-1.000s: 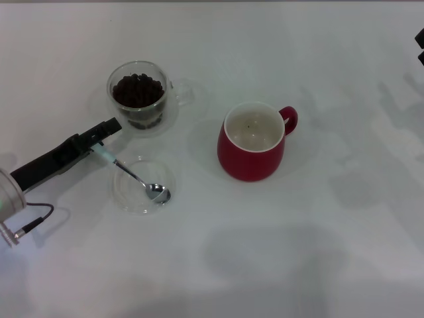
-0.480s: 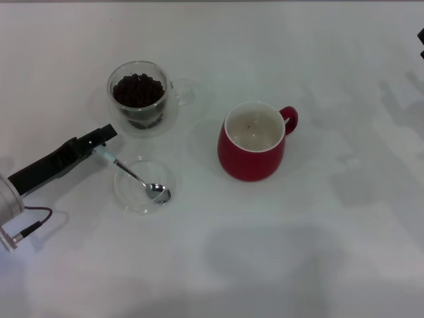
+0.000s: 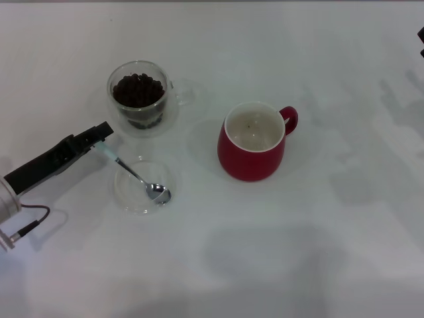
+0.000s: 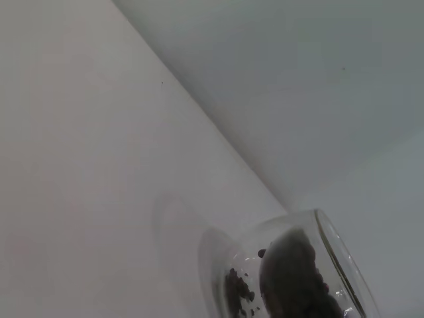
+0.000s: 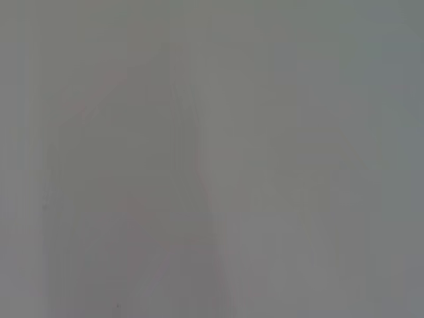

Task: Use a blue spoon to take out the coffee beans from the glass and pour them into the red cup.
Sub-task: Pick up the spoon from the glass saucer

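Your left gripper [image 3: 99,136] sits low over the white table [image 3: 318,252], on the robot's left side, just in front of the glass [image 3: 139,98]. Its dark fingers meet the pale end of the blue spoon [image 3: 136,175]'s handle, but you cannot tell from the head view whether they are pinched onto it or only touching it.

The spoon lies slanted, handle end up at the gripper, thin metal neck running down and toward the centre, shiny bowl resting inside a flat clear dish [image 3: 127,199]. The dish sits nearer the robot than the glass and close to it. The spoon's bowl looks empty, though its shine makes that hard to judge.

The glass stands upright, its small clear handle turned toward the red cup [image 3: 252,149]. The coffee beans [image 3: 138,90] are heaped inside it, nearly up to the rim. In your left wrist view the glass [image 4: 311,271] shows only partly at the edge of the picture, with dark beans [image 4: 291,278] visible through its wall, and the rest is bare table and a plain pale surface beyond its edge.

The red cup stands upright to the right of the glass and well apart from it, loop handle pointing away from the glass. Its white inside holds one tiny dark speck, too small to identify.

Your right arm is parked far off at the right edge of the head view, where only a dark sliver shows, so its fingers cannot be judged. The right wrist view shows only a blank grey surface
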Robot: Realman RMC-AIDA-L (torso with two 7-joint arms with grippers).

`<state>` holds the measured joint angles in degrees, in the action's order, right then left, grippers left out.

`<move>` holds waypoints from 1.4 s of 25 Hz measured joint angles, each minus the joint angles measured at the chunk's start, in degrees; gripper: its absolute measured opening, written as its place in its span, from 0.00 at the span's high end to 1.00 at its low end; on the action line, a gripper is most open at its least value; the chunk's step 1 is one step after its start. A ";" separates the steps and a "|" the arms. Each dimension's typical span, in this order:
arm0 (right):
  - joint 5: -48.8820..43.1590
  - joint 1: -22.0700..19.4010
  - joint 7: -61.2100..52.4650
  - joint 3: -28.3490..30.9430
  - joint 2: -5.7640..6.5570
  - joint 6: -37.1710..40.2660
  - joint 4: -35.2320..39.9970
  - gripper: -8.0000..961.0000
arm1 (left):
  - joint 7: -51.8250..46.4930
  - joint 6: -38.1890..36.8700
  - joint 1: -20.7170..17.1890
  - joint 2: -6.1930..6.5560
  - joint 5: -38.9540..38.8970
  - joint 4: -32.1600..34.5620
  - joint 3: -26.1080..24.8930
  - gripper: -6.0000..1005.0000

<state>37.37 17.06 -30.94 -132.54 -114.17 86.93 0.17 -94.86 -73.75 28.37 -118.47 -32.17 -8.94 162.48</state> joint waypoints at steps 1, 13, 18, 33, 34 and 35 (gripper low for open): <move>0.03 0.00 0.00 0.00 0.00 -0.01 0.00 0.34 | 0.00 0.00 -0.09 0.00 -0.02 0.10 0.00 0.62; 0.51 -0.01 0.00 0.00 0.00 -0.17 0.00 0.34 | 1.88 -3.48 -2.31 0.03 -2.30 -0.02 -0.15 0.69; 0.51 -0.01 0.00 0.00 -0.10 -0.19 0.00 0.34 | 2.55 -4.48 -3.17 0.10 -3.18 -0.10 -0.15 0.80; 0.52 -0.21 0.00 0.00 -0.47 0.00 0.00 0.34 | 3.78 -6.70 -3.25 0.31 -4.38 -0.13 -0.13 0.87; 0.51 -0.24 0.00 0.00 -0.46 0.04 0.00 0.34 | 4.10 -7.64 -3.29 0.41 -4.90 -0.15 -0.13 0.87; 0.51 -0.25 0.00 0.00 -0.46 0.09 0.00 0.34 | 4.38 -8.56 -3.34 0.54 -5.45 -0.19 -0.14 0.87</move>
<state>37.88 16.80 -30.94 -132.54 -114.63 87.01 0.17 -90.48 -82.31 25.03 -117.94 -37.62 -9.14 162.34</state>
